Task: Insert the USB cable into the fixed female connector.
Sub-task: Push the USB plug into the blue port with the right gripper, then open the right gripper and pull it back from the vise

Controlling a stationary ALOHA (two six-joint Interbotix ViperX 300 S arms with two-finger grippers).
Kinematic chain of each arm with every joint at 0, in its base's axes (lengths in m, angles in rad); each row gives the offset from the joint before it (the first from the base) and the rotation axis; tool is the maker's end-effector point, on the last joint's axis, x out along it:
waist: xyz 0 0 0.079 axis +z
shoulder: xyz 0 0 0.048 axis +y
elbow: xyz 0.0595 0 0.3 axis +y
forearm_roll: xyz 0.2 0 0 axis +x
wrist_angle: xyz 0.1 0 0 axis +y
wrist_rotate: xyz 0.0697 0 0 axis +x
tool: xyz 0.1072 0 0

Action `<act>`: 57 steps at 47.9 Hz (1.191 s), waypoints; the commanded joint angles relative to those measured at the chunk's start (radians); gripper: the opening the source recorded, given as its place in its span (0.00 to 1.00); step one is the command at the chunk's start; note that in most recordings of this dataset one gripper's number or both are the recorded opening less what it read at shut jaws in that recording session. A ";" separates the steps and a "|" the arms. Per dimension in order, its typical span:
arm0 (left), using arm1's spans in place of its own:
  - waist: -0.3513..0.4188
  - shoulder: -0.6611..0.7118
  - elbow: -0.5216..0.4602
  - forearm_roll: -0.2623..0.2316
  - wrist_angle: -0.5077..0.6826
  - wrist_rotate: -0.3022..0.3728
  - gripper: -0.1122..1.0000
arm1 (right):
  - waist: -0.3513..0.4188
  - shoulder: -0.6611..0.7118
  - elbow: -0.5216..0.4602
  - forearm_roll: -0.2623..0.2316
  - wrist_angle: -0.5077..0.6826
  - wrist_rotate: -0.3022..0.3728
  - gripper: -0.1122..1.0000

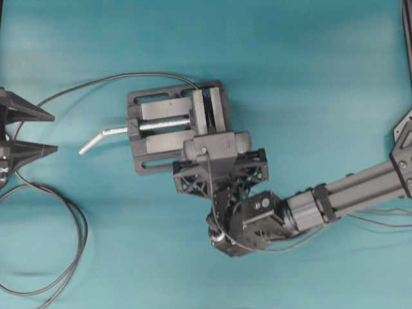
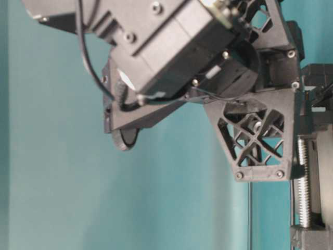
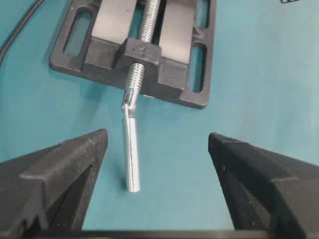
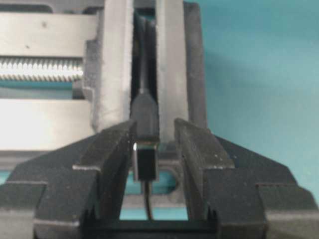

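On the teal table (image 1: 309,58), the thin grey USB cable's black plug (image 4: 145,163) is being seated against the tiny dark socket (image 4: 144,118) clamped in the grey-jawed black vise (image 4: 117,59), flanked by the right gripper's (image 4: 155,144) parted jaws, and should be backed away straight, untouched.

USB cable (image 4: 145,162) plug mated end-to-end with fixed female connector (image 4: 144,115), both black, in line.

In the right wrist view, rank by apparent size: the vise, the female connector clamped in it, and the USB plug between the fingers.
1. Vise, largest.
2. and 3. Female connector and USB plug look alike; the plug sits nearer the camera, so unranked.
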 commanded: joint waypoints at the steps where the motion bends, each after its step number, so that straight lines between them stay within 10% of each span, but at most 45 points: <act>1: 0.000 0.009 -0.012 -0.002 -0.009 -0.012 0.96 | 0.026 -0.038 -0.023 -0.006 -0.009 0.002 0.45; 34: 0.002 0.008 -0.012 0.000 -0.009 -0.012 0.96 | 0.098 -0.038 -0.032 0.002 -0.005 -0.015 0.46; 57: 0.003 0.009 -0.012 -0.002 -0.009 -0.012 0.96 | 0.097 -0.077 -0.020 -0.006 -0.003 -0.216 0.67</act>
